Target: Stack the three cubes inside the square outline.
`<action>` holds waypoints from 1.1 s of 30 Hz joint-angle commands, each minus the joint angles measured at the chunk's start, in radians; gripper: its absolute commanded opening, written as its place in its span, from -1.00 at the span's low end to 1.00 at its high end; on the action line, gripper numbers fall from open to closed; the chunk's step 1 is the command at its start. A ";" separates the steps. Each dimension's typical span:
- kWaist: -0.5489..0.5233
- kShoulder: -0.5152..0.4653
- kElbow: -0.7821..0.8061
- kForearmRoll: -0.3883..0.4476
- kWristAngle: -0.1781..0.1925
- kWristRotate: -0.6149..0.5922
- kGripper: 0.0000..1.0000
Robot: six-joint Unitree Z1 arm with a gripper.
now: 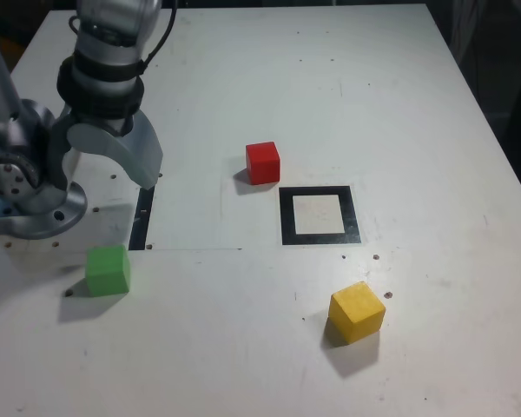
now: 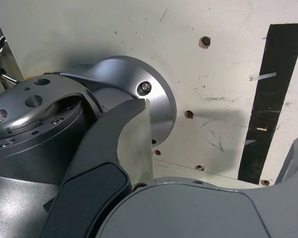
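Note:
In the exterior view the red cube point(image 1: 262, 162) sits just up and left of the square outline point(image 1: 286, 217), apart from it. The green cube point(image 1: 108, 269) lies at that view's left, near the arm's base. The yellow cube point(image 1: 357, 312) rests turned at an angle, nearer the front edge than the outline. My gripper point(image 1: 104, 174) hangs open at the left, above the table and just behind the green cube, with nothing between its fingers. In the wrist view my gripper point(image 2: 223, 124) shows wide-spread fingers point(image 2: 119, 163) over bare table; no cube appears there.
The arm's round metal base point(image 1: 26, 195) stands at the exterior view's left and fills much of the wrist view point(image 2: 39, 114). A thin black strip point(image 1: 143, 217) lies on the white table point(image 1: 373, 95) beside the base, also seen in the wrist view point(image 2: 270, 99).

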 commanded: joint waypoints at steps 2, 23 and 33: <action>-0.001 -0.007 0.004 -0.001 0.001 0.001 0.99; -0.001 -0.004 -0.322 0.151 0.087 -0.023 0.98; 0.001 0.208 -0.621 0.201 0.109 -0.057 0.96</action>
